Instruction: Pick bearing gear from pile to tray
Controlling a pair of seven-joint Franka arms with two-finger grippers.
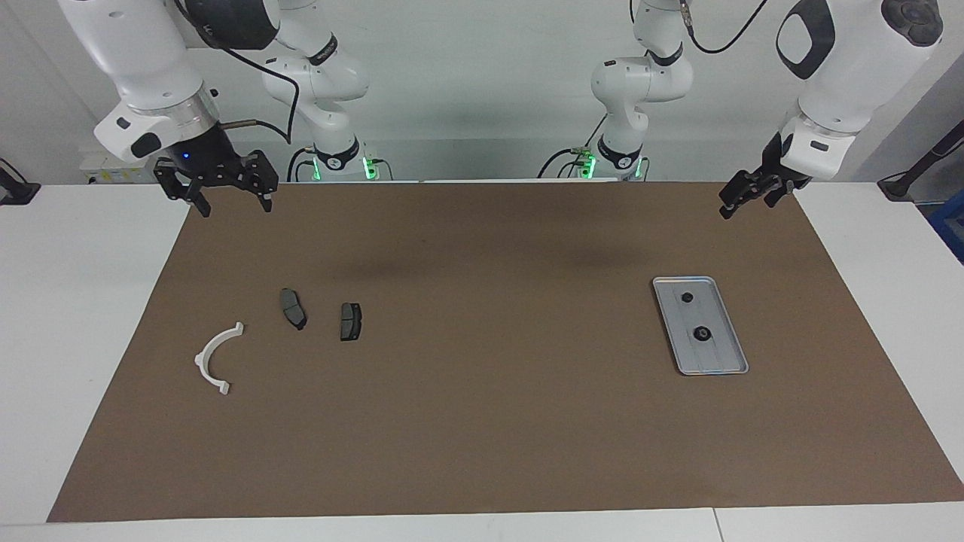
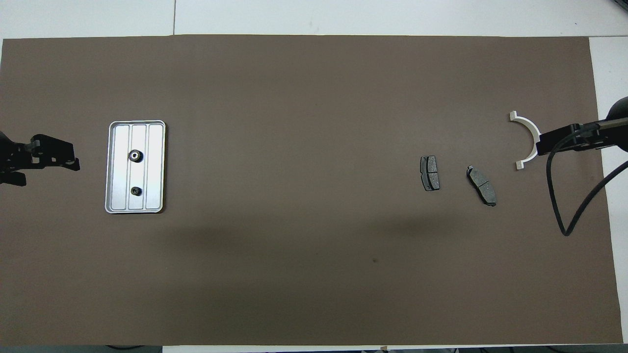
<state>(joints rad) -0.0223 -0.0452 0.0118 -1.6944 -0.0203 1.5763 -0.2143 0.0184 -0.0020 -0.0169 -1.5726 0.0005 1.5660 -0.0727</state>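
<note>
The silver-grey tray [image 1: 717, 354] lies toward the left arm's end of the brown mat. Two small black round bearing gears [image 1: 687, 297] [image 1: 702, 333] lie in it, and both show in the overhead view [image 2: 134, 156] [image 2: 136, 190] on the tray [image 2: 156, 147]. The pile holds a white half-ring bracket [image 1: 215, 357] and two dark grey brake pads [image 1: 293, 308] [image 1: 350, 321], toward the right arm's end. My right gripper [image 1: 233, 203] is open and empty, raised over the middle of the mat's short end. My left gripper [image 1: 745, 205] hangs raised over the middle of the mat's other short end.
The brown mat [image 1: 482, 421] covers most of the white table. In the overhead view the bracket [image 2: 527, 139] and the pads [image 2: 430, 172] [image 2: 482, 185] lie apart from each other. A black cable [image 2: 564, 215] hangs from the right arm.
</note>
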